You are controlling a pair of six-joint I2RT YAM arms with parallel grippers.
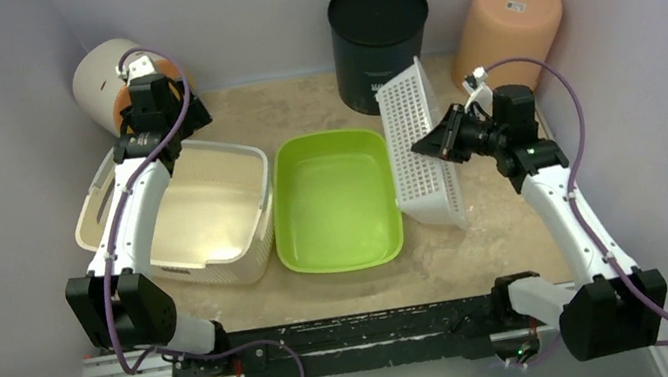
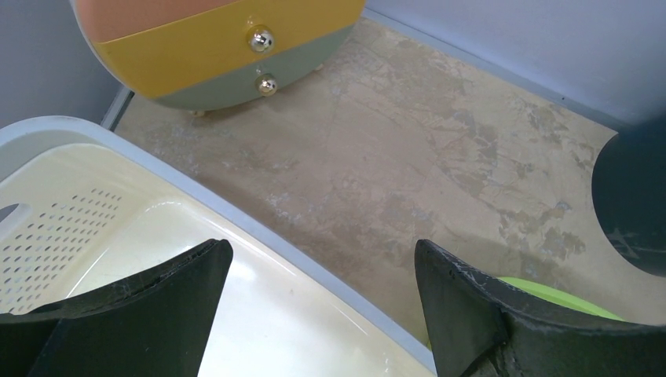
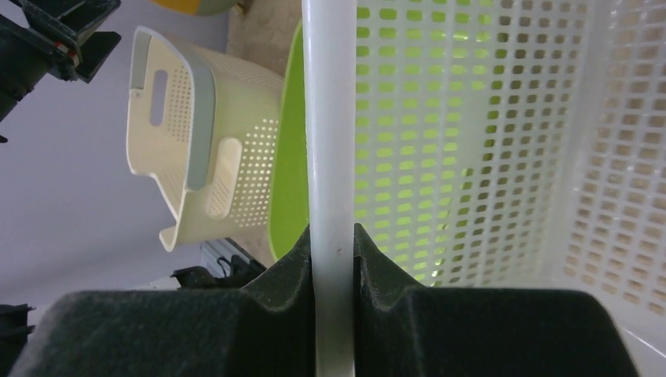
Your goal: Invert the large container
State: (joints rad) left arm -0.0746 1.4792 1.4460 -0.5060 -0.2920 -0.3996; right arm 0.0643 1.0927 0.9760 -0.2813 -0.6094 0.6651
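Observation:
The large container point(image 1: 254, 233) is a cream-beige basket standing upright and open at the left of the table. It also shows in the left wrist view point(image 2: 118, 228) and the right wrist view point(image 3: 196, 149). My left gripper point(image 1: 161, 127) is open and empty above the basket's far rim point(image 2: 236, 217); in its wrist view point(image 2: 322, 271) one finger is over the inside and the other over the table. My right gripper point(image 1: 431, 145) is shut on the rim of the white perforated basket point(image 1: 411, 110), which is tipped up on its side; this grip is seen close in the right wrist view point(image 3: 332, 251).
A lime-green tub point(image 1: 334, 199) lies between the two baskets. A black cylinder point(image 1: 380, 39) stands at the back middle and a terracotta pot point(image 1: 505, 25) stands upside down at the back right. A round drawer unit point(image 2: 228, 47) sits at the back left. Grey walls enclose the table.

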